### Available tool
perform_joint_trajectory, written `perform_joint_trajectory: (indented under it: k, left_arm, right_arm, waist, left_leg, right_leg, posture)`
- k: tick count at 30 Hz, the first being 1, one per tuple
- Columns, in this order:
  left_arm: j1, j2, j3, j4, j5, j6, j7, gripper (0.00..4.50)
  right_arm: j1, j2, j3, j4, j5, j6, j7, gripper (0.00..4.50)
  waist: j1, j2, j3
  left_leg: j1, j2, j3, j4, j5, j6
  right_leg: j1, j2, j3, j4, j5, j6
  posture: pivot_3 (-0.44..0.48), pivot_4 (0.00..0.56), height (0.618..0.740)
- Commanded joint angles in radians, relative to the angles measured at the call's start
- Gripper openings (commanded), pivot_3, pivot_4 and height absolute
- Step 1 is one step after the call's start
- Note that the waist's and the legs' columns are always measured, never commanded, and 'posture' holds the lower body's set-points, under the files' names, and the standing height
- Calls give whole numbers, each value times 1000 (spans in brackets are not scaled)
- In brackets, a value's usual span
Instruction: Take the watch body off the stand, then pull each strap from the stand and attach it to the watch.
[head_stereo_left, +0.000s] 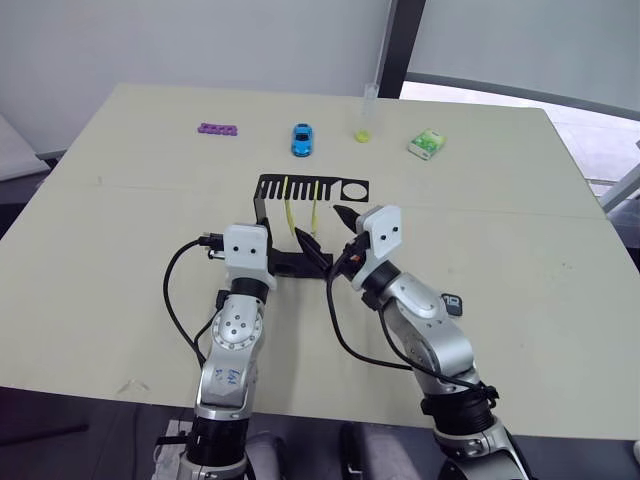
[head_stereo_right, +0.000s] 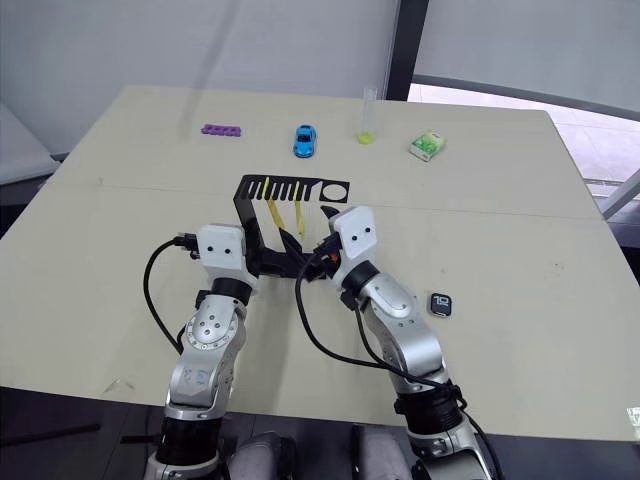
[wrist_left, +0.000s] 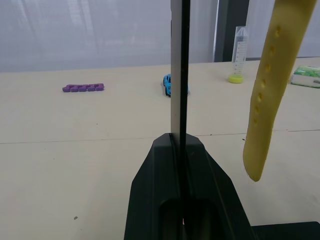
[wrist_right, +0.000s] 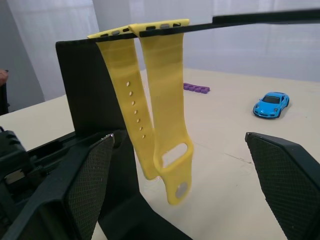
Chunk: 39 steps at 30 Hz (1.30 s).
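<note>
The black stand (head_stereo_left: 310, 188) is upright mid-table, with two yellow straps (head_stereo_left: 314, 212) hanging from its slotted top. In the left wrist view my left gripper (wrist_left: 179, 142) is shut on the thin upright wall of the stand (wrist_left: 179, 65), and one strap (wrist_left: 267, 90) hangs just beside it. My right gripper (wrist_right: 179, 137) is open, its fingers (wrist_right: 90, 185) standing on either side of the two hanging straps (wrist_right: 160, 110) without touching them. The watch body (head_stereo_right: 441, 303) lies flat on the table to the right of my right arm, its screen showing white digits.
Along the far side of the table lie a purple piece (head_stereo_left: 217, 129), a blue toy car (head_stereo_left: 302, 139), a clear tube with a yellow bottom (head_stereo_left: 366, 115) and a green-white packet (head_stereo_left: 427, 145). Black cables loop beside both forearms.
</note>
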Motion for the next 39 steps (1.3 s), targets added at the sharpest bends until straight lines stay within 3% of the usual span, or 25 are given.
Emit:
perform_joint_trajectory:
  k: [1,4,10,13,20,39]
  left_arm:
    - [1,-8,-17,-20,-6,2,-14,36]
    - [3,-7,-18,-23,-5,2,-16,36]
    - [3,-4,-19,-27,-4,1,-21,36]
    - [3,-3,-19,-28,-4,1,-23,0]
    - [3,-1,-18,-28,-6,2,-31,0]
    - [28,-3,-17,-44,3,14,-33,0]
  right_arm:
    - [-25,25,-5,8,-10,-42,-21,4500]
    - [-35,40,-6,27,-17,-50,-28,4500]
    - [-48,60,-12,56,-22,-65,-39,4500]
    - [-48,68,-10,57,-21,-79,-36,3583]
    - [-40,76,-5,50,-14,-86,-27,60]
    - [-39,-23,76,19,-131,-230,28,19]
  waist:
    - [0,0,0]
    - [0,0,0]
    - [-1,0,0]
    - [-1,0,0]
    - [-1,0,0]
    - [-4,0,0]
  left_leg:
    - [-1,0,0,0,0,0]
    - [-9,0,0,3,1,0]
    - [-9,0,0,3,2,0]
    - [-9,0,0,2,1,0]
    - [-9,0,0,2,1,0]
    - [-10,0,0,2,2,0]
  right_leg:
    - [-2,0,0,0,0,0]
    - [-10,-1,0,3,0,0]
    - [-10,-1,0,4,0,0]
    - [-10,-1,0,3,0,0]
    - [-10,-1,0,3,0,0]
    - [-11,-1,0,3,0,0]
  posture:
    - [0,150,740]
    - [0,150,740]
    - [0,150,740]
    - [0,150,740]
    - [0,150,740]
    - [0,150,740]
